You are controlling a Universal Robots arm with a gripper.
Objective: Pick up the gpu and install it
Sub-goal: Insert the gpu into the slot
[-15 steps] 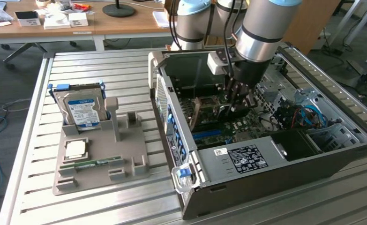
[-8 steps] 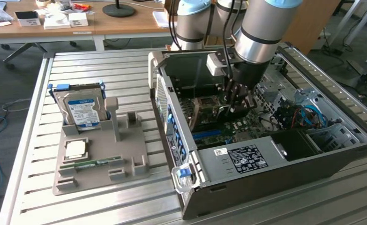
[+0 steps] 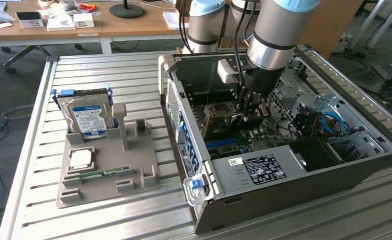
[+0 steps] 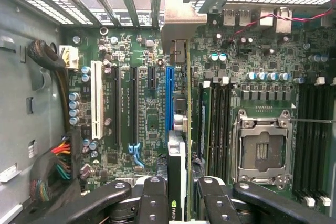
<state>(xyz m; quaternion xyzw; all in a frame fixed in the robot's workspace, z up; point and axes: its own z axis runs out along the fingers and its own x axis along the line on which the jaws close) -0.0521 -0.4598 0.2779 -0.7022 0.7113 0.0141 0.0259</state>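
The gpu [image 4: 181,129] is seen edge-on as a thin card with a green logo near my fingers and a metal bracket [image 4: 178,30] at its far end. My gripper [image 4: 182,195] is shut on it, with a black finger [image 4: 153,198] on either side. The card stands upright over the motherboard, right beside the long blue slot [image 4: 169,98]. I cannot tell whether its edge sits in a slot. In the exterior view my gripper [image 3: 251,114] reaches down into the open computer case [image 3: 182,125].
Around the card are a white slot [image 4: 96,98], black slots, the open CPU socket [image 4: 261,145], memory slots [image 4: 310,129] and a cable bundle [image 4: 58,161]. Outside the case, a grey holder [image 3: 105,150] carries a silver hard drive [image 3: 87,117], a chip [image 3: 81,159] and a RAM stick [image 3: 105,174].
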